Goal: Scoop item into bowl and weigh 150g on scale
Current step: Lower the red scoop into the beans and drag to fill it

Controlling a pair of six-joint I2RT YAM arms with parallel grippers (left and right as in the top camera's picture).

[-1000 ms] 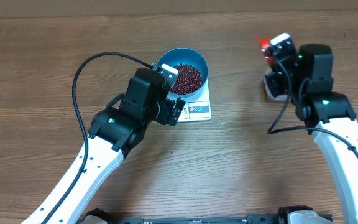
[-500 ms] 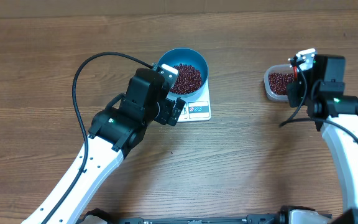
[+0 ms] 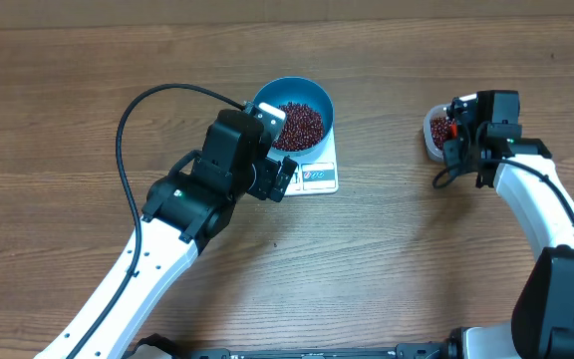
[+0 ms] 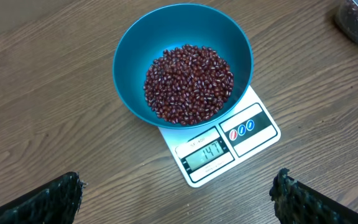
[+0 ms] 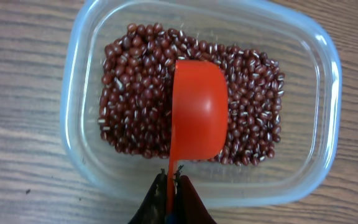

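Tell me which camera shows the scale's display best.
Left wrist view: the scale lies close, its display facing the camera, digits legible. Overhead shows it tiny, display unreadable. Right wrist shows only the tub of beans and scoop, no scale.

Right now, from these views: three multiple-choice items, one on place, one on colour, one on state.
1. Where does the bowl sit? A on the scale; B on bare wood; C on a plate.
2. What colour is the scoop? A green; B red; C white.
3. How is the right gripper? A open and empty; B shut on the scoop handle; C out of view.
Answers: 1 A, the bowl rests on the scale's top, above its display. 2 B, it shows bright red against the beans. 3 B, it pinches the handle over the tub.
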